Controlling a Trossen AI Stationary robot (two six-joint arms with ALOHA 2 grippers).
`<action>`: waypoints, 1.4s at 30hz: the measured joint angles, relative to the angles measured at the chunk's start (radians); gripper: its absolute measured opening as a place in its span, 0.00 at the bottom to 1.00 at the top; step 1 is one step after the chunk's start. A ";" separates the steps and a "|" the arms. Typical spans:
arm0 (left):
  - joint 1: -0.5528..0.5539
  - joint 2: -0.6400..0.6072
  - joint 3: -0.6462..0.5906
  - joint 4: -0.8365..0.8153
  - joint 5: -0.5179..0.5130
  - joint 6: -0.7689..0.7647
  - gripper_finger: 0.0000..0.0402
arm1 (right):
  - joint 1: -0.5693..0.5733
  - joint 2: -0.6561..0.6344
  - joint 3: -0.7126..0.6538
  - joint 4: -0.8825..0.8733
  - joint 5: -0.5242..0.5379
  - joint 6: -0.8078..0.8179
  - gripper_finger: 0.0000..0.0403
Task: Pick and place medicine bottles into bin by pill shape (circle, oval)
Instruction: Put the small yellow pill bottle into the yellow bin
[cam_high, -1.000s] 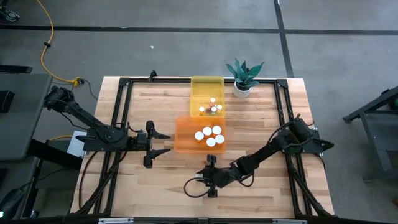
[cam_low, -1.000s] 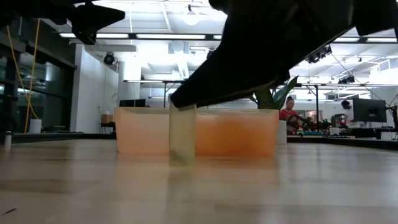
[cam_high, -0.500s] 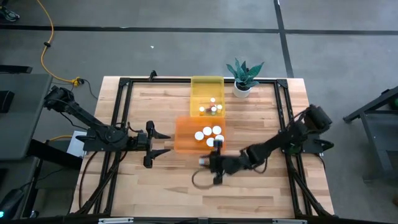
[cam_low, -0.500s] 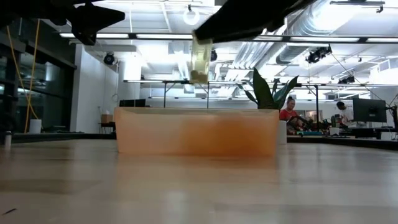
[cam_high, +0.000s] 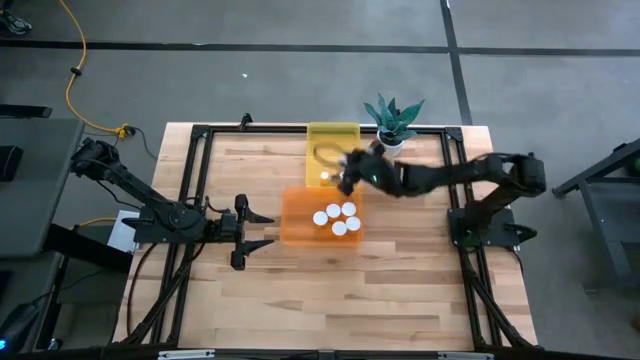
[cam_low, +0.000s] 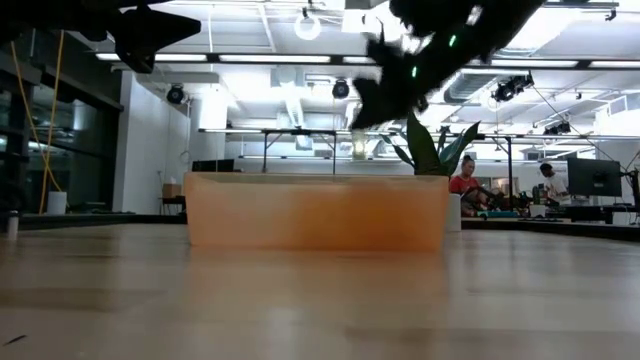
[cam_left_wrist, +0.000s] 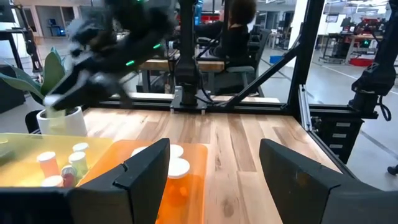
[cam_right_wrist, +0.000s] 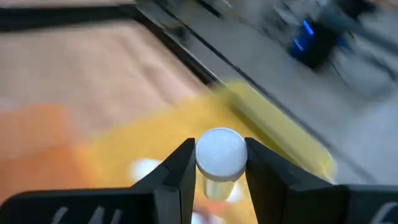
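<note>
Here the right gripper (cam_right_wrist: 219, 163) is clenched on a bottle (cam_right_wrist: 219, 154), fingers (cam_right_wrist: 176, 171) pinching just under its white cap so it hangs upright. It hovers above the yellow bin (cam_high: 331, 140), arm stretched across from the table's right, apparently to drop the bottle among the narrow ones (cam_left_wrist: 61, 167) already there. The orange bin (cam_high: 298, 222), touching the yellow one's near end, holds wider caps (cam_high: 338, 217). The left gripper (cam_high: 250, 231) waits beside the orange bin, jaws apart and empty.
</note>
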 joint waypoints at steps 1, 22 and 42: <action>0.000 0.000 0.000 0.001 0.000 0.000 0.59 | -0.038 0.018 0.000 -0.009 0.000 0.036 0.24; 0.000 0.000 0.000 0.000 0.000 0.018 0.59 | -0.159 0.216 -0.002 0.109 -0.022 0.211 0.25; 0.000 0.000 0.000 0.001 0.000 0.018 0.59 | -0.193 0.249 0.000 0.070 -0.068 0.367 0.34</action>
